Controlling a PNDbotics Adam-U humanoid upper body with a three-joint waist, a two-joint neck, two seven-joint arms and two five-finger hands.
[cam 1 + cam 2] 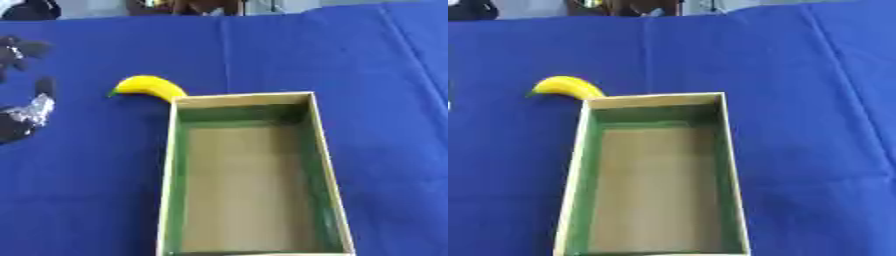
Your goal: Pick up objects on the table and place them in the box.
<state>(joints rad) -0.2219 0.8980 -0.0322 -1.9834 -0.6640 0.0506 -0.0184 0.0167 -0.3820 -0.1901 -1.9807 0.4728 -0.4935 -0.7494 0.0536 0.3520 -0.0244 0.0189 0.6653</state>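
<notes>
Paired head views, down onto box (254, 175)

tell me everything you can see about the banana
The banana is yellow and curved, arching upward, with a dark greenish tip at its left end. It looks whole and unpeeled. It lies on the blue cloth just beyond the box's far left corner; its right end meets or passes behind that corner. The left hand is off to its left, not touching it.

Blue cloth (798, 100): covers the whole table, creased in long folds at the upper middle and right of the frame. Dark shapes (184, 6) along the top edge (too blurred to identify).
</notes>
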